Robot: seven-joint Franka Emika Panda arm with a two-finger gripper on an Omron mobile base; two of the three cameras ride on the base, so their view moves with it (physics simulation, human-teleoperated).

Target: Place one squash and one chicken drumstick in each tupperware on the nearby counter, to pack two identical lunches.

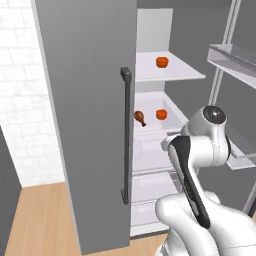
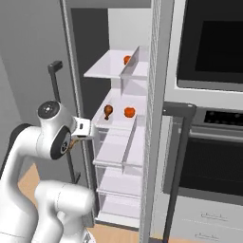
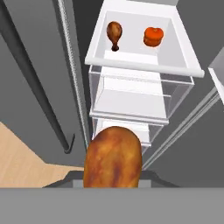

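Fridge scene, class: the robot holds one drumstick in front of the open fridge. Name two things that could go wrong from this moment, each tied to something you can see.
1. In the hand view the held drumstick hides the fingertips, so the grasp cannot be checked; it might slip while being carried.
2. The arm is close between the fridge door and the shelves; a wide swing could hit the door or its handle.

Open fridge front, door handle [image 1: 125,135] at left, shelf [image 3: 144,61] edge ahead

Brown drumstick [image 3: 113,157] in gripper [image 3: 113,181]
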